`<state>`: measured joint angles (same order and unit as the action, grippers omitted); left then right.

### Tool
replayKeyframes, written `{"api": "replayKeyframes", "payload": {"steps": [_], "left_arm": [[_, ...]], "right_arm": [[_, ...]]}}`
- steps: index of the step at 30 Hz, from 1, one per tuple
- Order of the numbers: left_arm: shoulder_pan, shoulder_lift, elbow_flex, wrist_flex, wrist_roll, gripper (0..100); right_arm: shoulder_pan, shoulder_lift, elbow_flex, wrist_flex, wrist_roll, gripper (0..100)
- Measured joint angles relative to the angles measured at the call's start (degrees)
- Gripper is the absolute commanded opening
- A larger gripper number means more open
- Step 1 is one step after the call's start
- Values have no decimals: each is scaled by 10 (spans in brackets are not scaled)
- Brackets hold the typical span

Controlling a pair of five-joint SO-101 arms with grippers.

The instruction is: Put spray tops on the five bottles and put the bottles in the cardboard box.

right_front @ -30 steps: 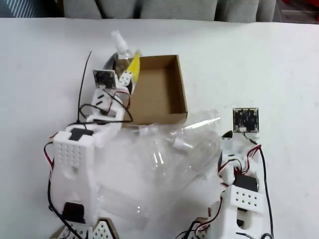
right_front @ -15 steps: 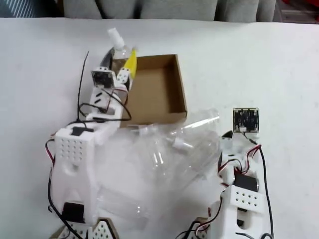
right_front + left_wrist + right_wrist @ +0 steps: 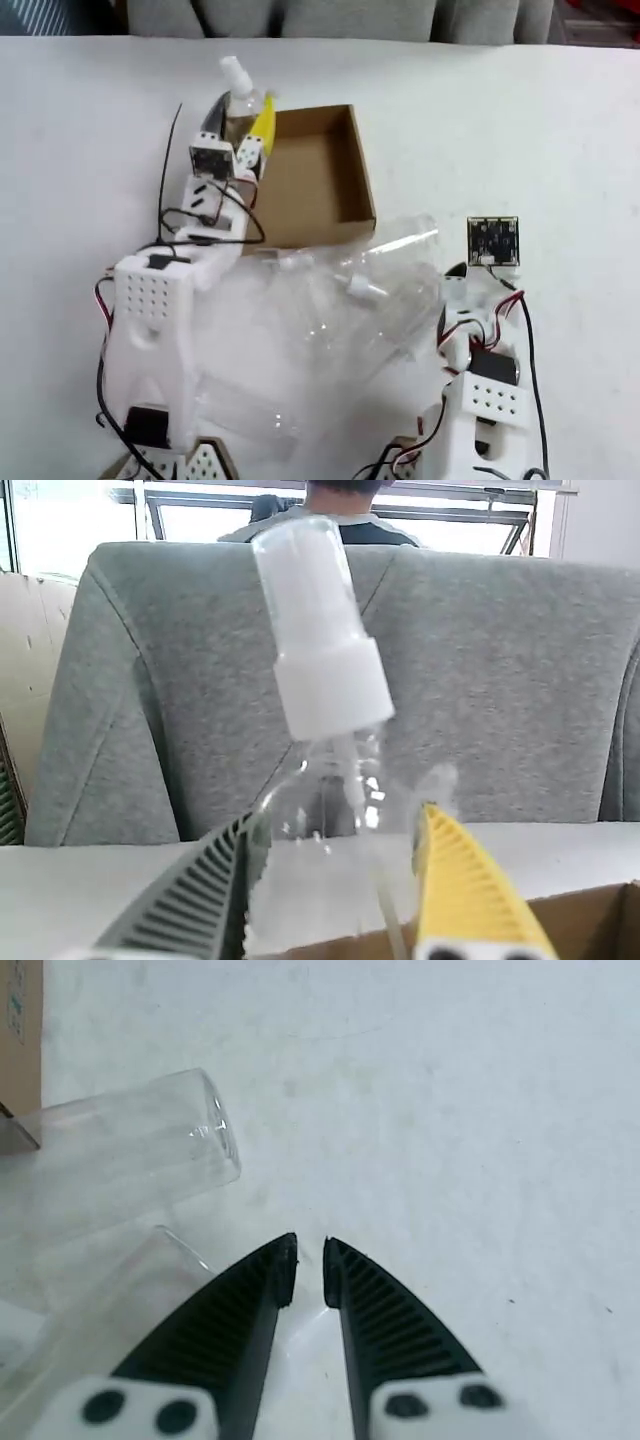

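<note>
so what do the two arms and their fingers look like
both white plastic with perforated housings, black and red cables. left gripper has one grey ribbed and one yellow finger; right gripper has two black ribbed fingers.

Found one clear bottle (image 3: pixel 238 112), white spray top (image 3: pixel 322 640) fitted, roughly upright at the far-left corner of the open cardboard box (image 3: pixel 312 190); found other clear bottles (image 3: pixel 350 300) heaped on their sides against its near edge.

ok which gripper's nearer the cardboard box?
Left. The left gripper holds a bottle at the far left corner of the cardboard box; the right gripper is over table off its near right corner.
</note>
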<state>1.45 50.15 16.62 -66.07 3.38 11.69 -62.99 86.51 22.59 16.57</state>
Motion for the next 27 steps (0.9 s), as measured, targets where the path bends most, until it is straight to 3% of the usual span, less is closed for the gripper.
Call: {"api": "replayKeyframes", "payload": {"steps": [13, 19, 27], "left_arm": [[0, 0, 0, 0, 0, 35], [0, -1, 3, -1, 0, 129], [0, -18, 2, 61, 12, 130]], "right_arm": [[0, 0, 0, 0, 0, 25], [0, 0, 0, 0, 0, 25], [0, 0, 0, 0, 0, 25]]}}
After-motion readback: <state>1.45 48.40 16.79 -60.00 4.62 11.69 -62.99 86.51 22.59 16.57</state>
